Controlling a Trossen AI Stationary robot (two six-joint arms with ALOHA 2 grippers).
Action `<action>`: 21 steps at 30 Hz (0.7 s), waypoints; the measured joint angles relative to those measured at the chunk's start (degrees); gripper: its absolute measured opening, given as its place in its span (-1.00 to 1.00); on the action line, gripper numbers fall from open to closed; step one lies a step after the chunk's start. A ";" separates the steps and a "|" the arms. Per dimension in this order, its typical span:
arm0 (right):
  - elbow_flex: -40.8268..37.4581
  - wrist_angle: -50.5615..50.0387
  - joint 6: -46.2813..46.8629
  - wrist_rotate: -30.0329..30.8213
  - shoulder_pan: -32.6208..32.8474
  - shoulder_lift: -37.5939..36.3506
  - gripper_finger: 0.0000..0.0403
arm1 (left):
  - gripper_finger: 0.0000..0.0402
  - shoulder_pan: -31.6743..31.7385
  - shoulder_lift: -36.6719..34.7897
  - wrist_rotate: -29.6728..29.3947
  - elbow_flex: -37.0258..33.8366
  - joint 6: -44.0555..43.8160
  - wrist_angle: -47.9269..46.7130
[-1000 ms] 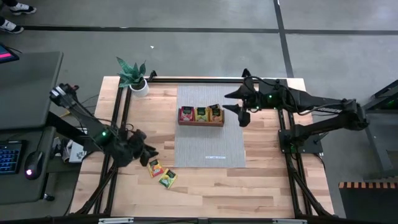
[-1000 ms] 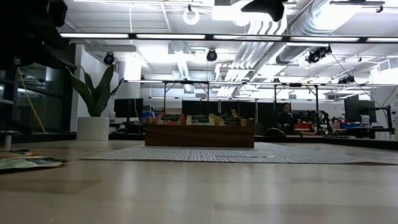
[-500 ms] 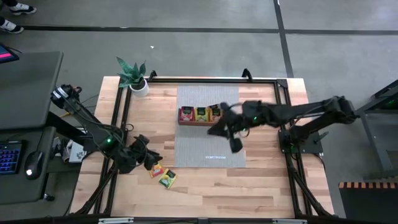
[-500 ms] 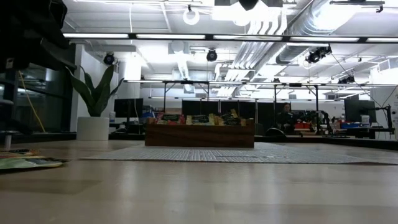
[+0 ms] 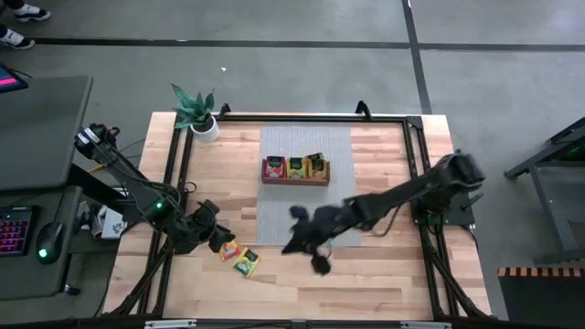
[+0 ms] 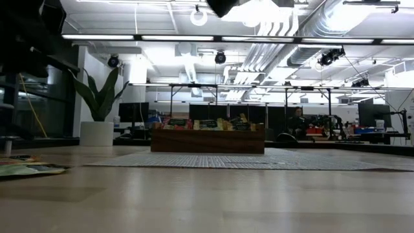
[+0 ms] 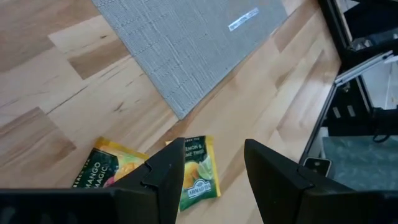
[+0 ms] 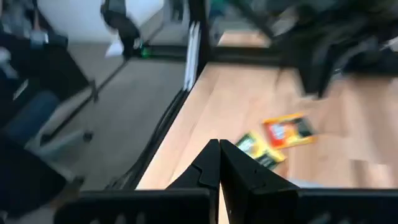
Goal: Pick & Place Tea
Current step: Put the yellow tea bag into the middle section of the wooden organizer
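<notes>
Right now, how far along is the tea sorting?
Done: the tray holds red, yellow and green packets. In hand: nothing; the open left gripper hovers by two loose packets, and the shut right gripper is empty. Left: those two.

The pale, smooth wooden table top (image 5: 366, 274) shows plank grain with a matt finish. On it lies a grey woven cloth mat (image 5: 306, 215), coarse in texture. The small brown wooden tray (image 5: 295, 180) looks matt. The yellow and green tea packets (image 7: 198, 173) are glossy printed paper.
</notes>
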 joint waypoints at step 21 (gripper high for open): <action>59.88 -38.36 21.70 8.46 3.95 45.70 -1.00 | -0.18 0.02 0.00 12.90 -0.02 4.75 -7.75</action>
